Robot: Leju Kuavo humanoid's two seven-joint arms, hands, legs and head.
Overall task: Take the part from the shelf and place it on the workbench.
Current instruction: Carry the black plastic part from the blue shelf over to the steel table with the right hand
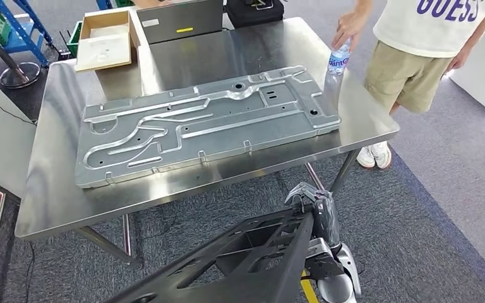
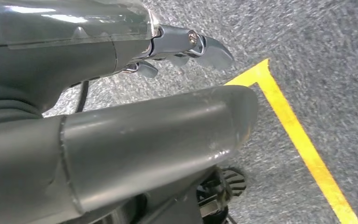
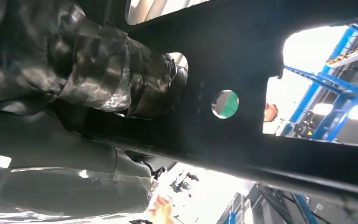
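Black and ribbed with cut-outs, the part (image 1: 240, 262) sits lowest in the head view, gripped at its upper right end by the right hand (image 1: 312, 208), whose fingers wrap the edge. From the right wrist camera the right hand's dark fingers (image 3: 121, 74) close around the part's black frame (image 3: 261, 154), which has a round hole and larger openings through it. The part hangs in the air, short of the table and not touching it.

The left hand (image 2: 186, 46) hangs over grey carpet (image 2: 317, 42) beside a yellow floor line (image 2: 298, 135); its fingers are loosely apart and hold nothing.

Beyond the right hand stands the steel table (image 1: 57, 196). A large stamped metal panel (image 1: 208, 123) lies flat across its middle. Farther from the hand, at the table's far right edge, a person's hand (image 1: 348, 28) holds the top of a water bottle (image 1: 336, 66) standing on the table; the person (image 1: 417, 44) wears a white shirt and khaki shorts. At the table's far left corner sits an open cardboard box (image 1: 104, 39), and next to it along the far edge a grey flat case (image 1: 180, 19) with a dark bag (image 1: 256, 11) to its right.
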